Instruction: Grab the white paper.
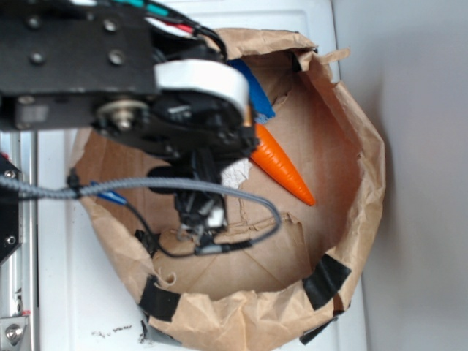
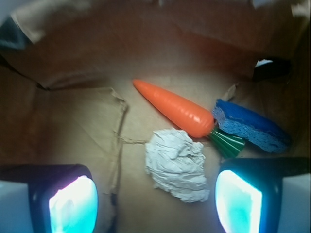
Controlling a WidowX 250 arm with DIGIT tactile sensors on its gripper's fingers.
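The gripper (image 2: 155,194) is wide open and empty, and the white paper (image 2: 176,164), probably light and soft, wants a hold across its crumpled middle, at six o'clock from the carrot (image 2: 175,108).

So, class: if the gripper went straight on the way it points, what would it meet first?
Probably the white paper, lying between the open fingers of the gripper; depth is unclear.

Gripper (image 2: 155,204) points down, jaws spread wide
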